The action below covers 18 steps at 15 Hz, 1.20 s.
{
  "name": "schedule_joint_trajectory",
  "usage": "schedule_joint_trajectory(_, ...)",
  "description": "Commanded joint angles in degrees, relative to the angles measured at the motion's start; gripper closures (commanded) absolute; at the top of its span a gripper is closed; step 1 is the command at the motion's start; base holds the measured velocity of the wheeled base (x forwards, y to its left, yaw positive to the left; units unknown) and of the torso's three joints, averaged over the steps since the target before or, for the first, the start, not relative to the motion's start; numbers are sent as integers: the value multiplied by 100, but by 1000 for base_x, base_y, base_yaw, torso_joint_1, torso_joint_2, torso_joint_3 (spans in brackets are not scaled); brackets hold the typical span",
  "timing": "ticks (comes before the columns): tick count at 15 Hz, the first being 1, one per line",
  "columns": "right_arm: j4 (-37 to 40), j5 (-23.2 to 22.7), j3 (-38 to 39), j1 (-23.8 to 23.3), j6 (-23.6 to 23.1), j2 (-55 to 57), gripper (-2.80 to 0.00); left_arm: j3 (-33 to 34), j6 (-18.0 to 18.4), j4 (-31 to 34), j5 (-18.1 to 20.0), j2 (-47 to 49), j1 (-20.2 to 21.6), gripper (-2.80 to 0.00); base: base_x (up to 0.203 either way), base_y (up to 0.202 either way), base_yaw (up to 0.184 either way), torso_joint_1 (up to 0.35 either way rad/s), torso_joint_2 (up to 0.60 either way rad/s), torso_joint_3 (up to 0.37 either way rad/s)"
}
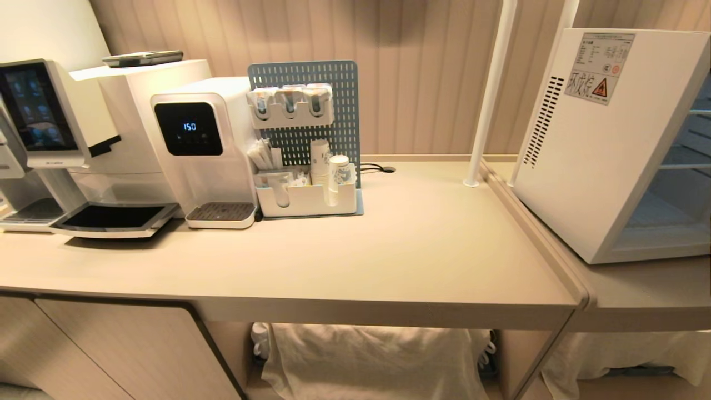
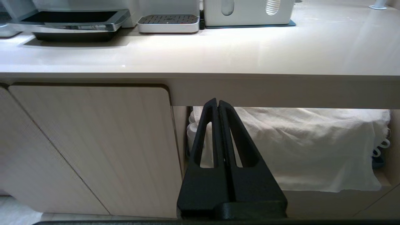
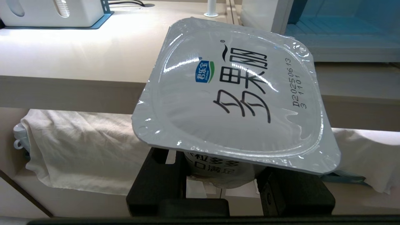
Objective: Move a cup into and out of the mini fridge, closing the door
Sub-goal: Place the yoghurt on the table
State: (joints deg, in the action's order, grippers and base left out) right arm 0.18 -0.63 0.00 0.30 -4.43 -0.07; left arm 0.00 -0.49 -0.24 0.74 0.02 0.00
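In the right wrist view my right gripper (image 3: 218, 176) is shut on the cup (image 3: 231, 93), a small white yogurt-style cup. Its squarish foil lid with black lettering faces the camera and hides the fingertips. It hangs in front of the counter edge, below the top. The mini fridge (image 1: 589, 166) stands on the right-hand counter, vent slots and warning sticker on its side. Wire shelves and the inside show at its front (image 3: 343, 28). The door is out of view. My left gripper (image 2: 217, 103) is shut and empty, low before the cabinet front. Neither gripper shows in the head view.
The beige counter (image 1: 389, 250) holds a coffee machine (image 1: 50, 116), a water dispenser (image 1: 194, 144) and a pegboard organiser with paper cups (image 1: 311, 194). A white pole (image 1: 489, 94) and a raised lip (image 1: 533, 228) separate it from the fridge's counter. White cloth (image 1: 372, 361) hangs underneath.
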Motion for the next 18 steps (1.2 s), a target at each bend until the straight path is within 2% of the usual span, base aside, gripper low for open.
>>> schedule_joint_trajectory(1, -25, 11, 7, -4, 3, -1, 0, 0, -4, -2, 5, -11, -9, 0, 0, 0, 0, 0, 0, 0)
schedule_joint_trajectory(4, -85, -1, 9, -4, -102, -1, 0, 0, -4, -2, -4, -11, -9, 0, 0, 0, 0, 0, 0, 0)
schedule_joint_trajectory(6, -116, 3, -395, -5, -136, 97, 0, 0, -4, -2, 5, -11, -9, 0, 0, 0, 0, 0, 0, 0)
schedule_joint_trajectory(8, 28, 39, -1738, -6, 16, 610, 0, 0, 14, -2, 5, -11, -9, 0, 0, 0, 0, 0, 0, 0)
schedule_joint_trajectory(10, 232, 50, -3388, -3, 158, 1815, 0, 0, -4, -2, 5, -11, -9, 0, 0, 0, 0, 0, 0, 0)
schedule_joint_trajectory(12, 349, -82, -4078, 7, 251, 3416, 0, 0, -4, -2, 5, -11, -9, 0, 0, 0, 0, 0, 0, 0)
schedule_joint_trajectory(14, 405, -630, -4415, -4, 305, 4945, 0, 0, -4, -2, 5, -11, -9, 0, 0, 0, 0, 0, 0, 0)
schedule_joint_trajectory(15, 347, -1107, -4488, -27, 268, 5659, 0, 0, -4, -2, 5, -11, -9, 0, 0, 0, 0, 0, 0, 0)
schedule_joint_trajectory(16, 158, -1671, -4441, -57, 102, 6285, 0, 0, -4, -2, 5, -11, -9, 0, 0, 0, 0, 0, 0, 0)
schedule_joint_trajectory(18, -701, -2713, -3936, -96, -644, 7420, 0, 0, -4, -2, 5, -11, -9, 0, 0, 0, 0, 0, 0, 0)
